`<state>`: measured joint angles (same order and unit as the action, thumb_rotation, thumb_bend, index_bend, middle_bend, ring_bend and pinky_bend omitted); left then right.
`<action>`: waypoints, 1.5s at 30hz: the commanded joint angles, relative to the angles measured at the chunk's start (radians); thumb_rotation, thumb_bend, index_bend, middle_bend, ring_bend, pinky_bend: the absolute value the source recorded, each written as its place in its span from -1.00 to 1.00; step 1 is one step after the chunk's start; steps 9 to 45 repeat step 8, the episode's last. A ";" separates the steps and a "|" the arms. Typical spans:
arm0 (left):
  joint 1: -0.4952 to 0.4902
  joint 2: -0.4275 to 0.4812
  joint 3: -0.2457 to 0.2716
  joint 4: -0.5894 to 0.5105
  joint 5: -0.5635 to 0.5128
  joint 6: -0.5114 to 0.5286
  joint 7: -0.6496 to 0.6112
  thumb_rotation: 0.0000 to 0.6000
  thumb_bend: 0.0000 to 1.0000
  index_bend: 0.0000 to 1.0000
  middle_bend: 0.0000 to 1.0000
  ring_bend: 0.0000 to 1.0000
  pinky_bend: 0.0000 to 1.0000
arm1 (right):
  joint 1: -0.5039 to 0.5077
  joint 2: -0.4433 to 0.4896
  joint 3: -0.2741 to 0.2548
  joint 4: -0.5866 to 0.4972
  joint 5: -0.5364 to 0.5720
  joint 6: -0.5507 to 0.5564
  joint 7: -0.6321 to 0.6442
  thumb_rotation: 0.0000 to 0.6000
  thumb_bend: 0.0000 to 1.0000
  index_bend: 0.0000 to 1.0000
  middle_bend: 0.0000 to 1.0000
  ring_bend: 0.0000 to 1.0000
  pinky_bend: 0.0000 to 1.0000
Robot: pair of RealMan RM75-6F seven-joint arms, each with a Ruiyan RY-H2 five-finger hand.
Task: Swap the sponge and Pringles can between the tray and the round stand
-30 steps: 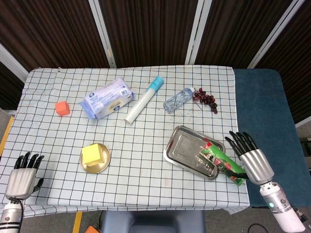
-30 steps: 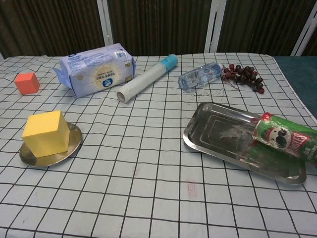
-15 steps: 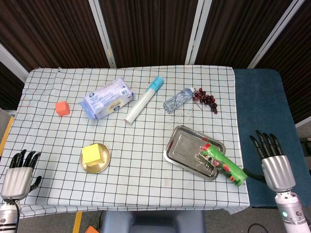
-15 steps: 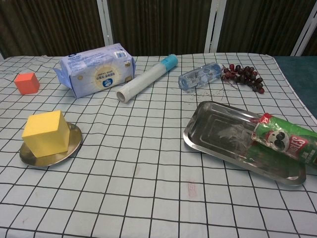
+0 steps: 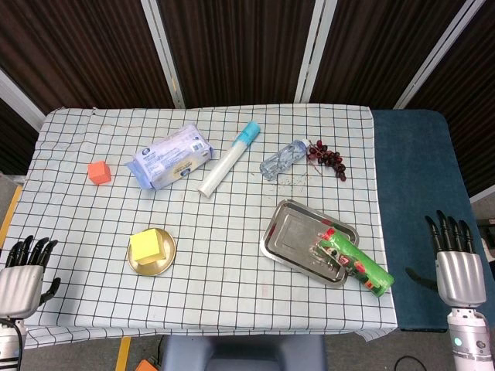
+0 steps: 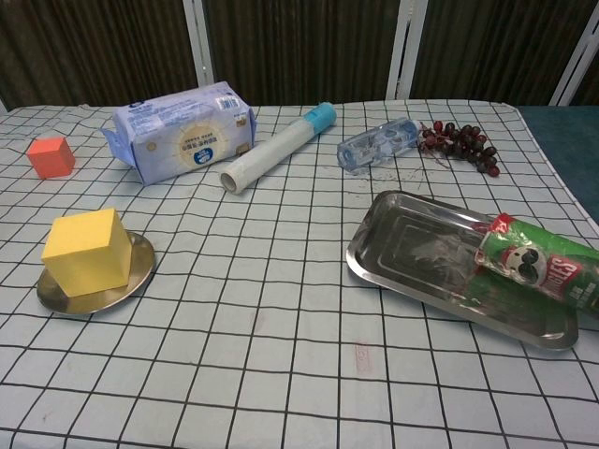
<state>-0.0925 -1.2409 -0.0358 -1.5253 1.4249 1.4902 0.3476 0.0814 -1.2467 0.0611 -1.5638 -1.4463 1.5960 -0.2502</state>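
While Pringles can (image 5: pixel 353 262) lies on tray (image 5: pixel 288 232), right hand (image 5: pixel 456 270) apart

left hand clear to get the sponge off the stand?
Probably yes. The left hand holds nothing, fingers apart, off the table's near-left corner. The sponge sits exposed on the stand, with only bare cloth between them; the orange cube lies well behind.

Pringles can (image 6: pixel 541 270): partial red lettering, unreadable.
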 commanded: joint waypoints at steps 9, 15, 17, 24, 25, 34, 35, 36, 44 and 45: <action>0.004 -0.002 -0.004 0.003 0.006 0.010 -0.001 1.00 -0.36 -0.73 -0.72 -0.96 -0.77 | -0.005 0.001 -0.002 0.003 -0.021 -0.017 0.007 1.00 -0.91 -1.00 -1.00 -1.00 -1.00; 0.004 -0.002 -0.004 0.003 0.006 0.010 -0.001 1.00 -0.36 -0.73 -0.72 -0.96 -0.77 | -0.005 0.001 -0.002 0.003 -0.021 -0.017 0.007 1.00 -0.91 -1.00 -1.00 -1.00 -1.00; 0.004 -0.002 -0.004 0.003 0.006 0.010 -0.001 1.00 -0.36 -0.73 -0.72 -0.96 -0.77 | -0.005 0.001 -0.002 0.003 -0.021 -0.017 0.007 1.00 -0.91 -1.00 -1.00 -1.00 -1.00; 0.004 -0.002 -0.004 0.003 0.006 0.010 -0.001 1.00 -0.36 -0.73 -0.72 -0.96 -0.77 | -0.005 0.001 -0.002 0.003 -0.021 -0.017 0.007 1.00 -0.91 -1.00 -1.00 -1.00 -1.00; 0.004 -0.002 -0.004 0.003 0.006 0.010 -0.001 1.00 -0.36 -0.73 -0.72 -0.96 -0.77 | -0.005 0.001 -0.002 0.003 -0.021 -0.017 0.007 1.00 -0.91 -1.00 -1.00 -1.00 -1.00; 0.004 -0.002 -0.004 0.003 0.006 0.010 -0.001 1.00 -0.36 -0.73 -0.72 -0.96 -0.77 | -0.005 0.001 -0.002 0.003 -0.021 -0.017 0.007 1.00 -0.91 -1.00 -1.00 -1.00 -1.00; 0.004 -0.002 -0.004 0.003 0.006 0.010 -0.001 1.00 -0.36 -0.73 -0.72 -0.96 -0.77 | -0.005 0.001 -0.002 0.003 -0.021 -0.017 0.007 1.00 -0.91 -1.00 -1.00 -1.00 -1.00; 0.004 -0.002 -0.004 0.003 0.006 0.010 -0.001 1.00 -0.36 -0.73 -0.72 -0.96 -0.77 | -0.005 0.001 -0.002 0.003 -0.021 -0.017 0.007 1.00 -0.91 -1.00 -1.00 -1.00 -1.00; 0.004 -0.002 -0.004 0.003 0.006 0.010 -0.001 1.00 -0.36 -0.73 -0.72 -0.96 -0.77 | -0.005 0.001 -0.002 0.003 -0.021 -0.017 0.007 1.00 -0.91 -1.00 -1.00 -1.00 -1.00; 0.004 -0.002 -0.004 0.003 0.006 0.010 -0.001 1.00 -0.36 -0.73 -0.72 -0.96 -0.77 | -0.005 0.001 -0.002 0.003 -0.021 -0.017 0.007 1.00 -0.91 -1.00 -1.00 -1.00 -1.00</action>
